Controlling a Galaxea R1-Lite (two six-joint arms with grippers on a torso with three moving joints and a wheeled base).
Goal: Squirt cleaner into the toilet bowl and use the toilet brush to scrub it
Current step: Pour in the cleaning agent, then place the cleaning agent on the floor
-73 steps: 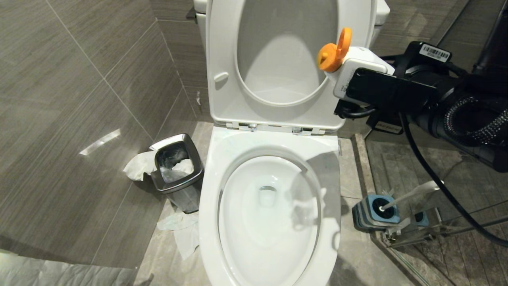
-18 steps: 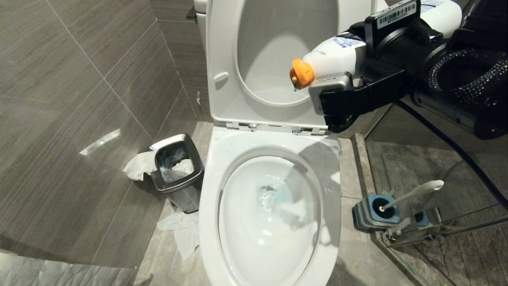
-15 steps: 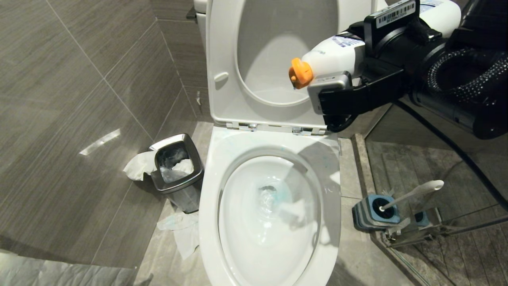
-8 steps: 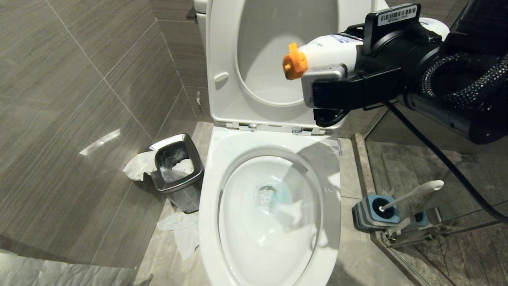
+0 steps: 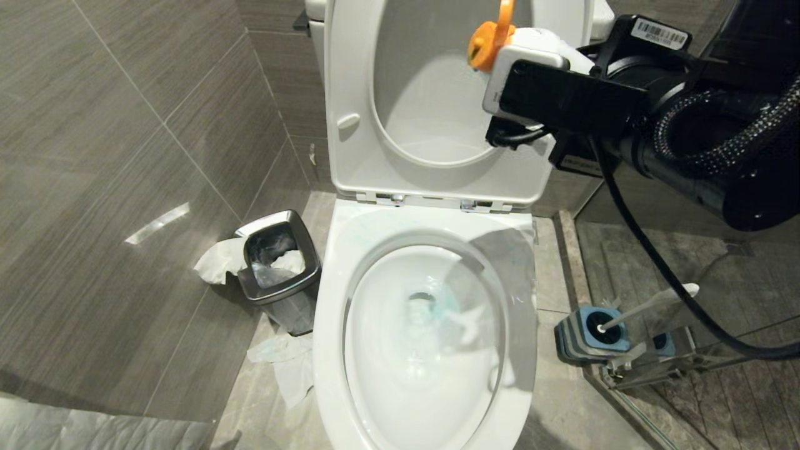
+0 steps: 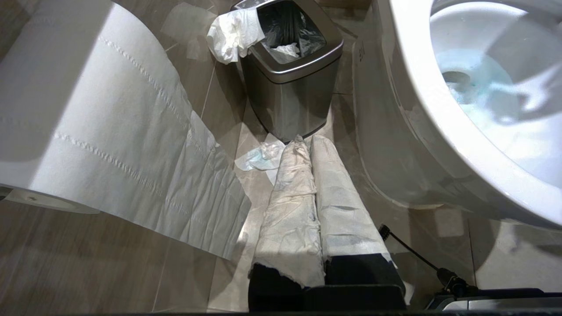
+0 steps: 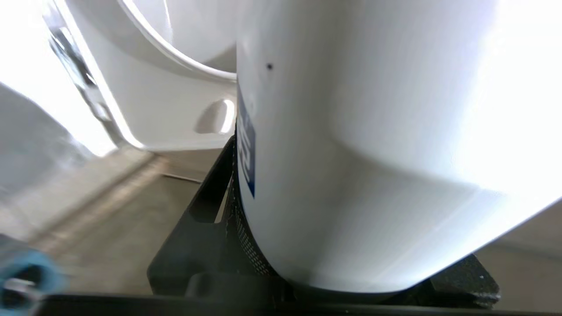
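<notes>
Toilet bowl (image 5: 425, 350): fixed, glossy, blue-tinted water. Toilet brush (image 5: 650, 303): parked in holder (image 5: 584, 334) beside it; light, stiff, best taken mid-handle. Cleaner bottle (image 5: 537, 47): smooth, clamped in right tool (image 5: 531, 81) above. Left tool (image 6: 307, 175): closed, empty.

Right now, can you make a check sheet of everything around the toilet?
Surface: grey tiled floor, tissue scraps lying on it.
Job's things: toilet bowl open, seat up, blue cleaner in the water; cleaner bottle with orange cap, tipped on its side; toilet brush standing in its blue holder.
Clutter: steel bin with tissue hanging over its rim; toilet paper roll unrolled.
Grippers: right gripper shut on the bottle, above the bowl; left gripper shut, paper-wrapped, low beside the bowl.
Cables: black cable drooping from the right arm.
Surroundings: grey tiled wall.
</notes>
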